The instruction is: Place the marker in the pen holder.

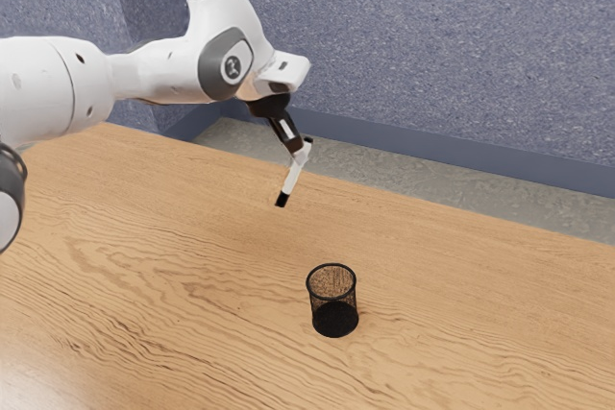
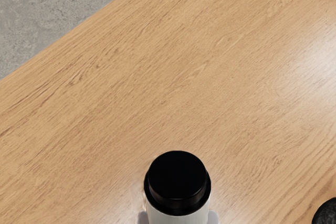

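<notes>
Left to right in the exterior view: the gripper (image 1: 301, 149), jaws closed to the marker's width, pinches the tilted white marker (image 1: 293, 179) above and apart from the holder (image 1: 335, 318). The black mesh holder stands upright, its dark base showing inside.

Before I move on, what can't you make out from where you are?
- Marker: in the wrist view, its near end hides the far end; in the exterior view, any print on it is too small to read.
- Pen holder: mostly cut off by the wrist view's lower right corner.
- My arm: its base is cut off by the exterior view's left edge.
</notes>
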Motion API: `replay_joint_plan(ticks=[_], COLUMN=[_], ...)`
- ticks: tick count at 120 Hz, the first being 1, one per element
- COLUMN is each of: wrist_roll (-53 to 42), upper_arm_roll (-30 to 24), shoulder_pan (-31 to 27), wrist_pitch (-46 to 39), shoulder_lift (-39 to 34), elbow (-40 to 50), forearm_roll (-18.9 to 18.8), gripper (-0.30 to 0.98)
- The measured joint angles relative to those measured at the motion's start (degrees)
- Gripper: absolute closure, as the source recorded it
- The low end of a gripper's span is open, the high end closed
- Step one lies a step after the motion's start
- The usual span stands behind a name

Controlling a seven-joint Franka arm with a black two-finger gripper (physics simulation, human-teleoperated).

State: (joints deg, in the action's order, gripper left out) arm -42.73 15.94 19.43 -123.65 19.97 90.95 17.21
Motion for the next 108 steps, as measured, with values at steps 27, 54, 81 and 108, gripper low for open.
replay_joint_plan(ticks=[27,54,81,108], wrist_roll=[-1.07,-1.70,-2.05,-2.32], upper_arm_roll=[-3.47,-7.12,-7.24,-7.25], shoulder_pan=[4.48,5.43,5.00,5.41], wrist_pitch=[-0.13,-0.25,-0.32,-0.27], shoulder_lift=[0.37,1.60,-1.61,-6.09], elbow=[-0.19,0.62,6.01,12.10], forearm_roll=[4.06,5.26,4.92,4.94], gripper=[0.79,0.79,0.78,0.77])
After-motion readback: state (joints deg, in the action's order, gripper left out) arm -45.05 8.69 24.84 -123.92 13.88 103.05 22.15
